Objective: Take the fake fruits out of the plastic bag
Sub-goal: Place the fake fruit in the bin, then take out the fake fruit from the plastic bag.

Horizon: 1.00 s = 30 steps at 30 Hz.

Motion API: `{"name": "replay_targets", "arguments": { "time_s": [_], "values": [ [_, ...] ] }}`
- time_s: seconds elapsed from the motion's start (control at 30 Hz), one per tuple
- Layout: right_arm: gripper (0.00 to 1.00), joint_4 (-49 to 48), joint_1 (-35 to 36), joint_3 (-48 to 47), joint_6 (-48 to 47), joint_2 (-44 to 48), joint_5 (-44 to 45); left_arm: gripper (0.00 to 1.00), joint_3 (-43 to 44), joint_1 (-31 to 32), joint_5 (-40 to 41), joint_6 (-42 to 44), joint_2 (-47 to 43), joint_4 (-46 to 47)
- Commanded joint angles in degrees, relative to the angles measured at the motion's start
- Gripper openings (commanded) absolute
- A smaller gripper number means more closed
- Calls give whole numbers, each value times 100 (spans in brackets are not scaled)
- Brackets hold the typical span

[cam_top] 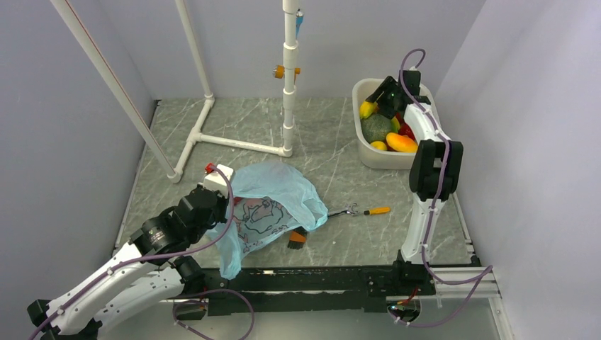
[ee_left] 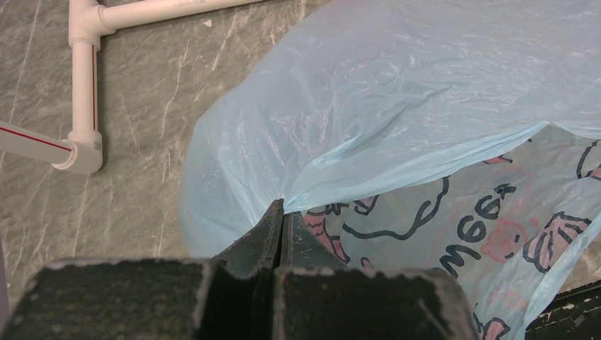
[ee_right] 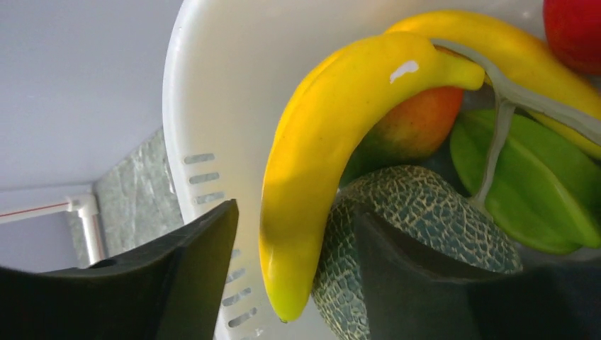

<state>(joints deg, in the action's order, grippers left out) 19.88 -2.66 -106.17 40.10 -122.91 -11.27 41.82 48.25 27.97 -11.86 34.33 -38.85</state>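
The light-blue plastic bag (cam_top: 273, 195) with a pink cartoon print lies crumpled on the table at centre left. My left gripper (ee_left: 283, 212) is shut on the bag's (ee_left: 397, 92) rim and holds its mouth up; whatever is inside is hidden. My right gripper (ee_right: 296, 212) hangs open over the white tub (cam_top: 363, 145) at the back right. A yellow banana (ee_right: 326, 134) lies between its fingers with a gap on the left side. Another banana (ee_right: 510, 49), an orange-red mango (ee_right: 418, 120) and a red fruit (ee_right: 574, 28) lie in the tub too.
A netted green melon (ee_right: 425, 212) and a green star fruit share the tub (ee_right: 227, 92). A wrench with an orange handle (cam_top: 361, 210) and a small black-and-orange object (cam_top: 297, 239) lie just right of the bag. A white pipe frame (cam_top: 234, 142) stands at the back.
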Motion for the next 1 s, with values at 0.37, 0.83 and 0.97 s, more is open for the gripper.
{"name": "replay_targets", "arguments": {
  "time_s": [0.37,0.83,0.97],
  "values": [
    [76,-384,1210,2578,-1003,3367,2086,0,224,51,84,-56,-94,55],
    [67,-1331,3734,6149,-1586,6847,1393,0,242,56,-70,-41,105,48],
    [70,-775,4065,6155,-1995,7627,1071,0,255,57,-106,-45,159,45]
  ]
}}
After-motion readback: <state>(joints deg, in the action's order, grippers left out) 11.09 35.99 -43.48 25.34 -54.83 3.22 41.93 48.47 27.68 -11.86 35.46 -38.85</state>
